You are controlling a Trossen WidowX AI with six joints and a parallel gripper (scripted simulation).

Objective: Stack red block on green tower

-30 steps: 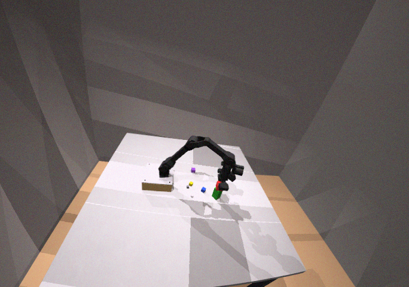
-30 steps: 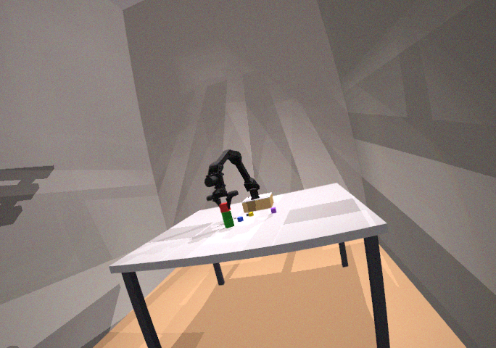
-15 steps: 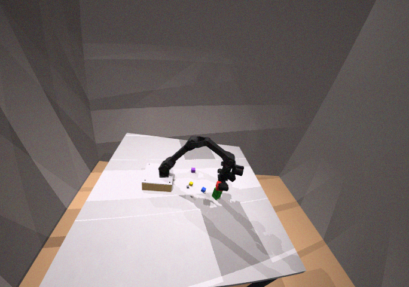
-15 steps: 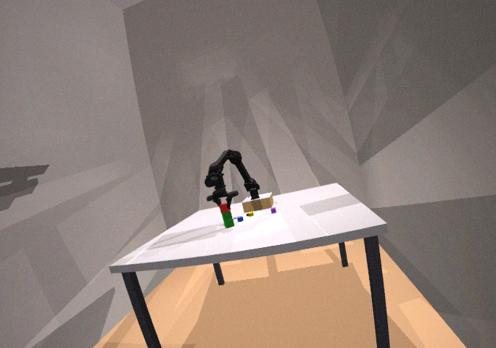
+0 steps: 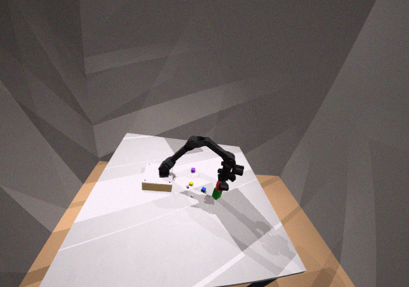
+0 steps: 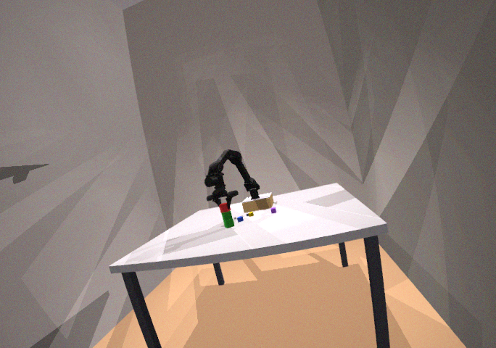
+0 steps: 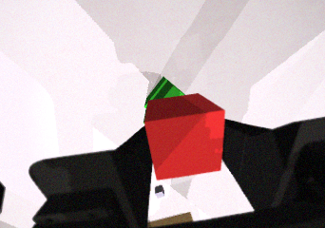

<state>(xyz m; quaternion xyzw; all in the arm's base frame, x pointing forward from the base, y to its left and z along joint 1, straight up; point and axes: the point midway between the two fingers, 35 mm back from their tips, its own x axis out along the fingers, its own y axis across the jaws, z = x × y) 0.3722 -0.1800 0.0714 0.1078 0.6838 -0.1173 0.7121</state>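
Observation:
The red block point(image 5: 218, 185) point(image 6: 224, 207) point(image 7: 185, 142) is between the fingers of my gripper point(image 5: 220, 186) point(image 6: 224, 206) point(image 7: 177, 123), which is shut on it. The green tower point(image 5: 216, 194) point(image 6: 228, 219) point(image 7: 165, 90) stands upright on the table, directly under the red block. In the exterior view no gap shows between the red block and the tower top. In the wrist view the red block hides most of the tower, and the two are turned differently.
A blue block point(image 5: 203, 189) point(image 6: 240, 219) lies close beside the tower. A yellow block point(image 5: 191, 183) point(image 6: 250, 214), a purple block point(image 5: 193, 170) point(image 6: 273, 209) and small grey pieces lie nearer the arm's box-shaped base point(image 5: 156, 186) point(image 6: 257, 204).

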